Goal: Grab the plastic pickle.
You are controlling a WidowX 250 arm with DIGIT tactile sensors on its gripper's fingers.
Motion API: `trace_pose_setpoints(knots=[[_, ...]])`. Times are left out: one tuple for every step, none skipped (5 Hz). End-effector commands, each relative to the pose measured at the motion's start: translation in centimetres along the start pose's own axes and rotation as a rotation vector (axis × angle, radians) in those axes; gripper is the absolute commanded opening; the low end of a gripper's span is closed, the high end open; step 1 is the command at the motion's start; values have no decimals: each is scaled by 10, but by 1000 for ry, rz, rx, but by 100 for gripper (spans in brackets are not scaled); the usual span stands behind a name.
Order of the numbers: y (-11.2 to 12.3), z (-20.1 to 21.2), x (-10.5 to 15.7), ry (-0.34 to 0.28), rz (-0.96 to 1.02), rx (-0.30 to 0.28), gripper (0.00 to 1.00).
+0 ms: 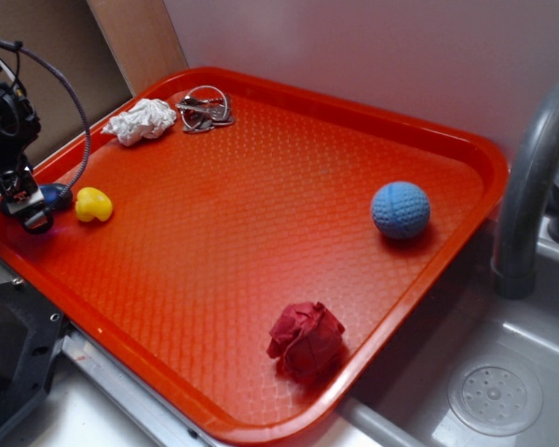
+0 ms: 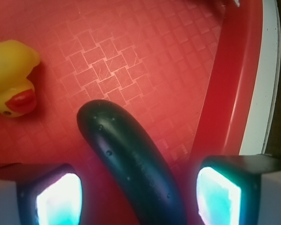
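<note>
The gripper (image 2: 138, 199) is held wide, with the plastic pickle (image 2: 131, 159) lying between its fingers; closing and lifting are judged left.

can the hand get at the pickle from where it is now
Probably yes. In the wrist view the pickle lies between the two fingers of the open hand, nothing over it. The yellow duck sits off to one side, the tray rim to the other.

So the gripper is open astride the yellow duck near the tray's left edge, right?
Not the duck. The wrist view shows the open gripper astride the plastic pickle; the yellow duck lies off to one side, near the tray's left edge.
</note>
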State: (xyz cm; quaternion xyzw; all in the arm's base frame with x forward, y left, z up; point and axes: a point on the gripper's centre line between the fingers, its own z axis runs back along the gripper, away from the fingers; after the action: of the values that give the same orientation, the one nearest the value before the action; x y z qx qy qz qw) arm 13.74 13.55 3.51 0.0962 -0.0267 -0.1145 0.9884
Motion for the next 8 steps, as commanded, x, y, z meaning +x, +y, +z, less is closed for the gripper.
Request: trace_pose_setpoints(knots=[[-2,-19,9,-10,-21,-58,0],[-9,-8,10,-27,-37,-44,0],[-24,16,12,-64,-47,-54,0],[-45,44,21,-73,-33,-104,0],[-54,80,50,-33,54,-116,0],[-64,125,85,95,200,-89,0],[-68,170,101,116,249,-150,0],[-65,188,99,75,251,-191,0]])
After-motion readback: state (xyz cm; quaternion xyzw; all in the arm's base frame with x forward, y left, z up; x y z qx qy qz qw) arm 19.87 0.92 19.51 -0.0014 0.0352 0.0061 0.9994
